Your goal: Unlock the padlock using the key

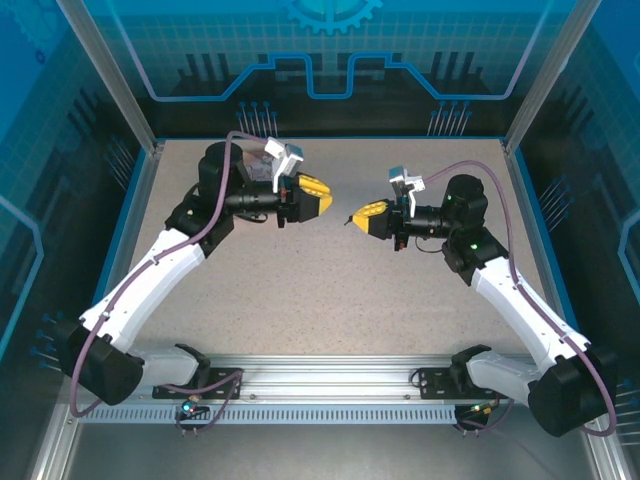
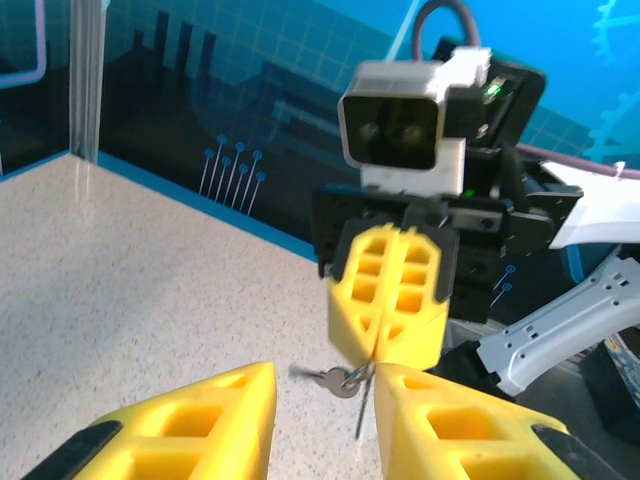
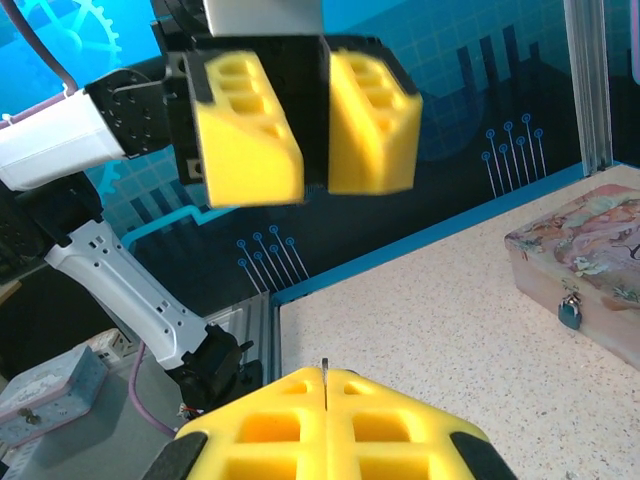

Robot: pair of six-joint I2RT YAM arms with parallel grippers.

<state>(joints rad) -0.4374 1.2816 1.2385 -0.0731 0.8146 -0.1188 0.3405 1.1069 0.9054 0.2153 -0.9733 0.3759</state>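
The key (image 2: 342, 381) hangs on a small ring from the tips of my right gripper (image 2: 378, 352), whose yellow fingers are pressed together on it. A thin metal sliver of the key (image 3: 324, 368) sticks out between the same shut fingers (image 3: 380, 410). My left gripper (image 2: 324, 372) faces it, jaws apart, with the key dangling in line with the gap and touching neither finger. From above, both grippers (image 1: 325, 203) (image 1: 352, 218) face each other across a gap over the table's middle. The blue padlock (image 3: 571, 310) hangs on the front of the pink tin (image 3: 590, 245).
The pink tin (image 1: 262, 160) stands at the back of the table, partly behind my left arm. Blue walls and aluminium posts (image 1: 115, 85) close in the sides and back. A second small tin (image 3: 50, 390) lies beyond the table's edge.
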